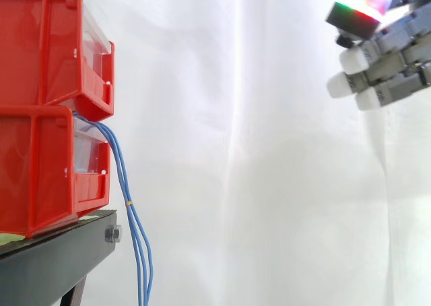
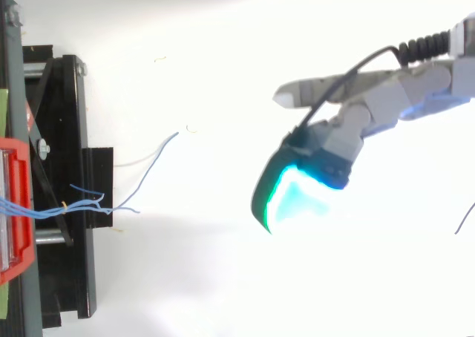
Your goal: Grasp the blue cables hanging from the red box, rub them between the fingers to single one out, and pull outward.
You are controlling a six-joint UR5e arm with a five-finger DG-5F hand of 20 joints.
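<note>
Hanging off front edge of red bins (image 1: 40, 117), blue cables (image 1: 128, 198); hand (image 1: 387, 63) well apart, fingers relaxed, empty; open room between.

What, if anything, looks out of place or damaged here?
Nothing stands out. The blue cables hang from between the stacked red bins, banded together partway down; the open hand sits well clear of them.

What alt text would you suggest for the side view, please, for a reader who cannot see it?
The robot hand, open and empty, hangs at upper right, well apart from blue cables drooping from two stacked red bins at left.
</note>
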